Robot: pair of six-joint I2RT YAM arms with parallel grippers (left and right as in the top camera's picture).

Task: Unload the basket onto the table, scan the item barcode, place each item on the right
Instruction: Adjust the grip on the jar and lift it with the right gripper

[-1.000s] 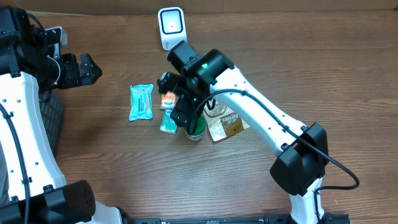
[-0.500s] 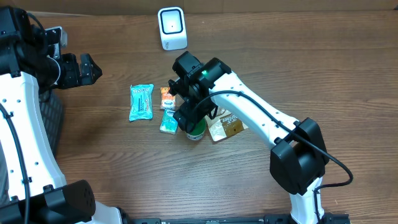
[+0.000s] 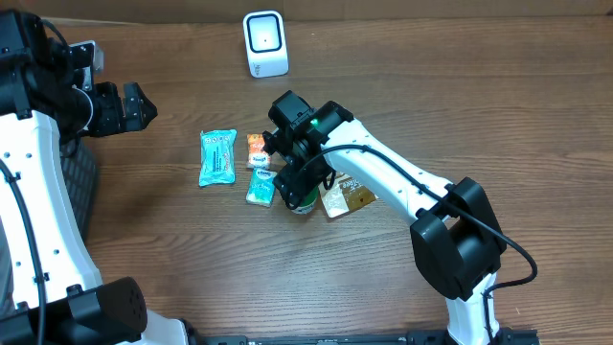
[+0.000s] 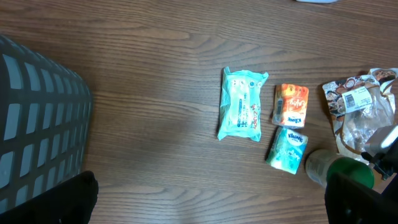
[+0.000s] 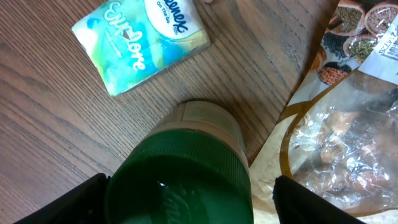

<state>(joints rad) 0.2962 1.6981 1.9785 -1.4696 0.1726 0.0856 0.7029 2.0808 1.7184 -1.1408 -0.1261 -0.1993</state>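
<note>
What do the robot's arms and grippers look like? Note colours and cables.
Left arm and right arm: white links, black joints. A black cable and a green light mark the right one. Left gripper and right gripper are black.

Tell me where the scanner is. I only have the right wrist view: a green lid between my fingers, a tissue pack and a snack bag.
Observer: The scanner stands at the far edge of the table, beyond the cluster of items.
Operator: Report the left gripper.
Observer: The left gripper is open and empty, off to the left and away from the items.
Operator: Name the items outside my view.
Observer: A small orange pack lies just beyond your tissue pack, and a teal wipes pack lies to the left of both.
</note>
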